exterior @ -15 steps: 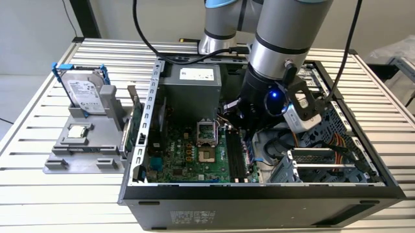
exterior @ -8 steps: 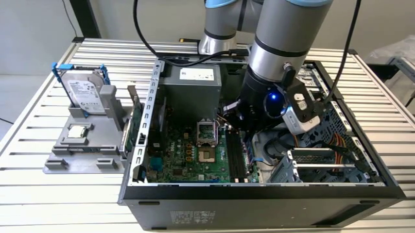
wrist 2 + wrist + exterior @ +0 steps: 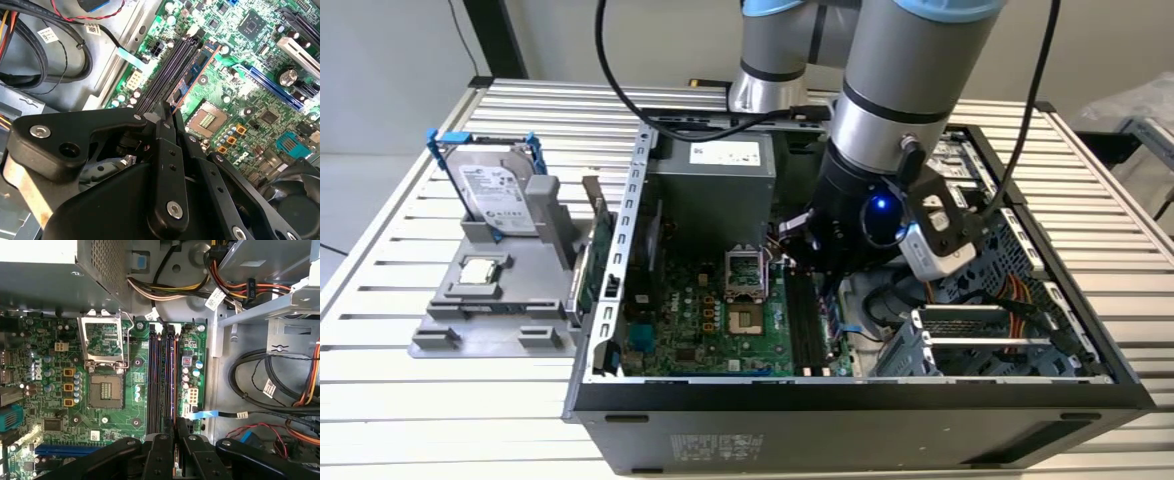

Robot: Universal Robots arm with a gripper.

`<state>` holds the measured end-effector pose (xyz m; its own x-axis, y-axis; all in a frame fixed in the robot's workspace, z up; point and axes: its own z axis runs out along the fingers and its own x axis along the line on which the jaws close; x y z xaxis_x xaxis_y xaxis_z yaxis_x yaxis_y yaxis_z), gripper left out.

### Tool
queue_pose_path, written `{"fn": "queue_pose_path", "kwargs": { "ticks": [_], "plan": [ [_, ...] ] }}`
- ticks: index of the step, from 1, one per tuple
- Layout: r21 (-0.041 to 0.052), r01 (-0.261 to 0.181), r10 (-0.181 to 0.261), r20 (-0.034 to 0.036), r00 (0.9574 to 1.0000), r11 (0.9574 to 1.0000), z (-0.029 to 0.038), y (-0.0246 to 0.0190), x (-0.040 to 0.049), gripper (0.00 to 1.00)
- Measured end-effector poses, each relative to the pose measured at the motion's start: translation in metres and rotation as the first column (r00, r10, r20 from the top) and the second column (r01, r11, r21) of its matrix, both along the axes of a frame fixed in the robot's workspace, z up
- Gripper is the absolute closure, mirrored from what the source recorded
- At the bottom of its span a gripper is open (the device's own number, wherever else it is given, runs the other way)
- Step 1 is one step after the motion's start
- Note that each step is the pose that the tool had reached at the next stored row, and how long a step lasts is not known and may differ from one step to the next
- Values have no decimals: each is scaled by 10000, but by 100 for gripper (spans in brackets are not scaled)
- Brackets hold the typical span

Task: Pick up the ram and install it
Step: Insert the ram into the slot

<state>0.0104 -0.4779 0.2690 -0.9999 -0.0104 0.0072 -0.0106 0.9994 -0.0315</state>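
Observation:
The ram (image 3: 196, 70) is a thin greenish-blue stick standing on edge along the black memory slots (image 3: 162, 75) of the motherboard (image 3: 707, 320). My gripper (image 3: 167, 112) is shut on its middle, with the black fingers (image 3: 165, 135) pressed together around it. In the first wrist view the ram (image 3: 173, 380) shows as a narrow line among the slots (image 3: 156, 375), running out from the gripper (image 3: 175, 427). Whether it sits fully in a slot I cannot tell. In the exterior view the gripper (image 3: 811, 262) is low inside the open computer case (image 3: 854, 410).
The open processor socket (image 3: 106, 390) lies beside the slots. Bundled cables (image 3: 270, 390) and a drive cage (image 3: 974, 335) crowd the other side. The power supply (image 3: 714, 170) stands at the back. Outside the case, a grey fixture (image 3: 494, 320) holds a hard drive (image 3: 498, 190) and a processor chip (image 3: 480, 270).

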Motion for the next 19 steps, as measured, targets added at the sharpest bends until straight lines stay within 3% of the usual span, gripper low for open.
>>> {"fn": "queue_pose_path", "kwargs": {
  "ticks": [19],
  "plan": [
    [-11,0,0,8,10000,10000,-33,0,0,100]
  ]
}}
